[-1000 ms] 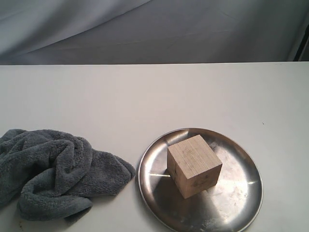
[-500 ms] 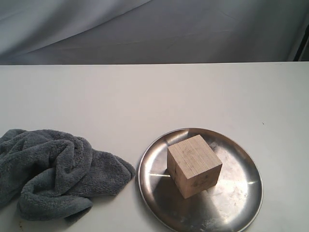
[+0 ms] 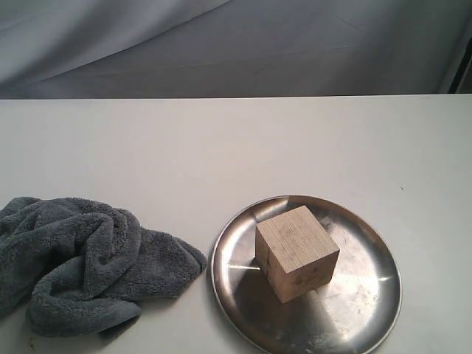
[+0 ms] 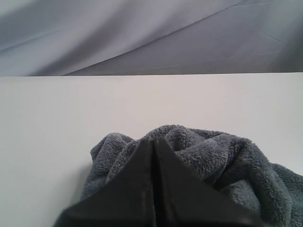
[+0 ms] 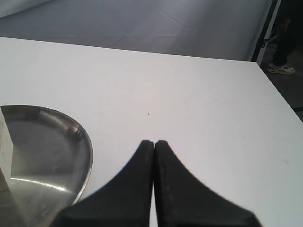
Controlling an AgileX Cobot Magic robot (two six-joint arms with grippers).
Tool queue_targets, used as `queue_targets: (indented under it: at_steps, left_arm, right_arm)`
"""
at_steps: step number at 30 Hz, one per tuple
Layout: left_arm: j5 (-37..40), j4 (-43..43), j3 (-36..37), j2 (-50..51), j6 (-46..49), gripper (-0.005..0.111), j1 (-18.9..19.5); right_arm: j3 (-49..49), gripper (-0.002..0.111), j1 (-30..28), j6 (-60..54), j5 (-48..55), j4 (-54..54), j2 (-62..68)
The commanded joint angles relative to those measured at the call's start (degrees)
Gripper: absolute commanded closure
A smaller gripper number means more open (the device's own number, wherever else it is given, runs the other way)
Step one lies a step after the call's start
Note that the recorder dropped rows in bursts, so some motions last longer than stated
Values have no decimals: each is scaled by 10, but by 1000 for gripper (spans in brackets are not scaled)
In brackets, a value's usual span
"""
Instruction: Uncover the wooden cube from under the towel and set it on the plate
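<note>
The wooden cube (image 3: 296, 252) stands on the silver plate (image 3: 369, 295) at the front right of the table, uncovered. The dark grey towel (image 3: 81, 265) lies crumpled at the front left, apart from the plate. Neither arm shows in the exterior view. In the left wrist view my left gripper (image 4: 152, 141) is shut and empty, its tips in front of the towel (image 4: 227, 161). In the right wrist view my right gripper (image 5: 154, 143) is shut and empty over bare table, beside the plate's rim (image 5: 87, 146); a corner of the cube (image 5: 4, 151) shows at the edge.
The white table (image 3: 221, 147) reaches back to a grey cloth backdrop (image 3: 236, 44). Its right edge (image 5: 279, 99) shows in the right wrist view, with a dark stand and a person's shoe (image 5: 281, 68) beyond it.
</note>
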Motion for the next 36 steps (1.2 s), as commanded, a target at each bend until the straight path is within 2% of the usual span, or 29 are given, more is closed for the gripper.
queue_targets:
  at_steps: [1, 13, 36]
  left_arm:
    - [37, 15, 3, -2, -2, 107, 3]
    - [37, 21, 3, -2, -2, 107, 45]
    - [10, 31, 3, -2, -2, 107, 36]
  right_arm:
    - [2, 108, 1, -2, -5, 3, -3]
    - [2, 108, 1, -2, -5, 3, -3]
    - [2, 108, 1, -2, -5, 3, -3]
